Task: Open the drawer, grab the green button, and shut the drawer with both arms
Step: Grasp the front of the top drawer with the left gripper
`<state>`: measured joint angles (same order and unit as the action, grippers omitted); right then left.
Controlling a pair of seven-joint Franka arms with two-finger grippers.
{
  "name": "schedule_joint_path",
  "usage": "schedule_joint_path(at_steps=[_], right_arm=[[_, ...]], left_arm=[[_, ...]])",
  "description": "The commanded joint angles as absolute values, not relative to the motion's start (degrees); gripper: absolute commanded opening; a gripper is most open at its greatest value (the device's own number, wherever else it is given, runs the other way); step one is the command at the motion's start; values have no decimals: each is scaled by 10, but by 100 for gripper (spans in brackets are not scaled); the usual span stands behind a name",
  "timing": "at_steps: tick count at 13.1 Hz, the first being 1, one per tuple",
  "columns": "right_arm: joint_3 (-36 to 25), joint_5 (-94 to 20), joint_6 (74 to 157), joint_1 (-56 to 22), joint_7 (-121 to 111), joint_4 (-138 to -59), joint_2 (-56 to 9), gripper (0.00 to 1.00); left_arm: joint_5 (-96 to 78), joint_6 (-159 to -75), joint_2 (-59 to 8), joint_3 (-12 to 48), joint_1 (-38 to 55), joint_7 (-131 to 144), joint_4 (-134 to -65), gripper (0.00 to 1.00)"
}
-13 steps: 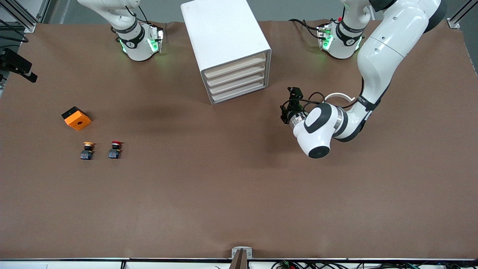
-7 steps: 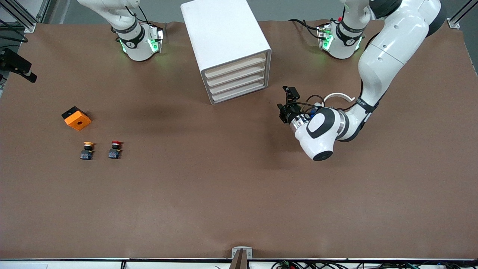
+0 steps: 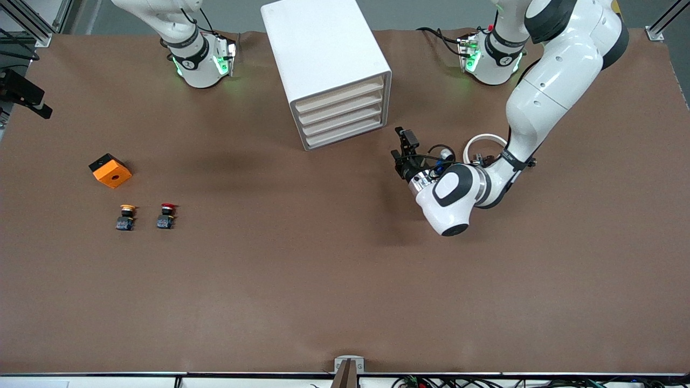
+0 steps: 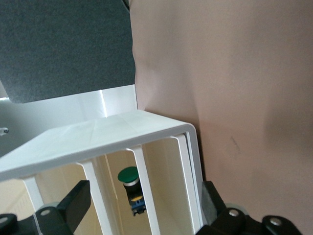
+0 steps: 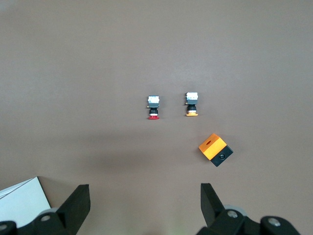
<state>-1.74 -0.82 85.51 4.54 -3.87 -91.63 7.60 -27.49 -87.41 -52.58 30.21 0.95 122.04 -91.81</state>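
Approaching the drawer unit [image 3: 329,70], the spread left hand [image 3: 403,151] must next hook a drawer; the right hand [image 5: 142,205], spread, waits.

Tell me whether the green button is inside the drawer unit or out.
Inside: the green button stands within the white drawer unit.
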Motion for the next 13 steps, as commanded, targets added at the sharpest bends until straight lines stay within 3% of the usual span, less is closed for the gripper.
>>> schedule_joint_path(at_steps=[1,13], right_arm=[[-14,-14,846,49,-33,-907,73,100],[-13,-15,837,43,5,-911,74,100]], left_arm=[[-284,-852,-554,305,35,1255,-875,100],[-302,-831,-566,301,97,1281,-869,100]])
